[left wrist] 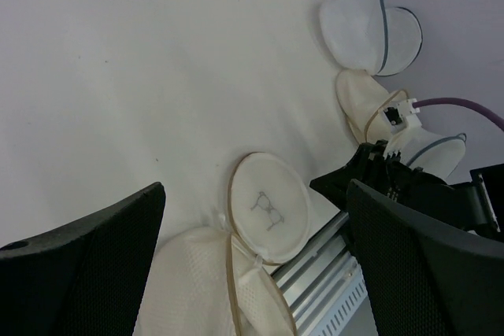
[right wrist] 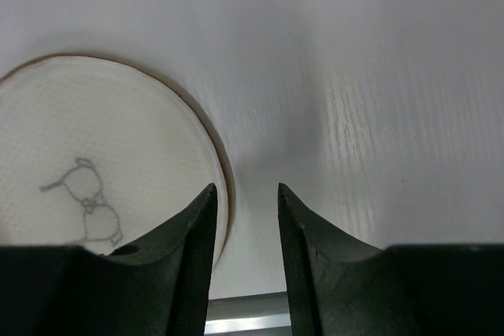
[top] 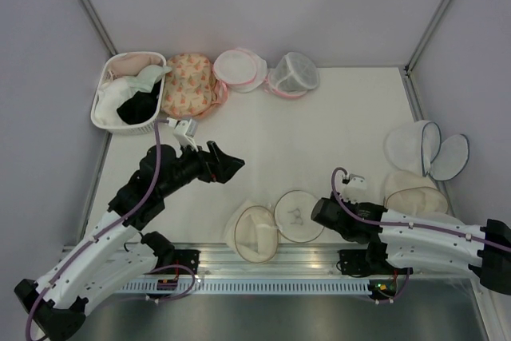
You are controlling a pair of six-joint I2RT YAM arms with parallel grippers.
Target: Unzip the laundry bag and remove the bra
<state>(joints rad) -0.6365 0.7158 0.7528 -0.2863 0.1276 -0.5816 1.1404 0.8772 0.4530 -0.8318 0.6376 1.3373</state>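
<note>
On the worktop [top: 319, 117], the bag [top: 299, 215] lay open in two halves at the near edge, between my arms. My left pincer [top: 233, 165] hung wide and empty over the middle. My right pincer [right wrist: 246, 188] stood narrowly parted, gripping nothing, just beside the rim of the half with the drawing.

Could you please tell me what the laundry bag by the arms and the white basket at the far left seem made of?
The laundry bag looks like matte cream-white mesh fabric with beige textile trim: a fine woven grid shows on its face. The basket looks like white moulded plastic, judging by its rigid slotted walls, though it is small in view.
</note>
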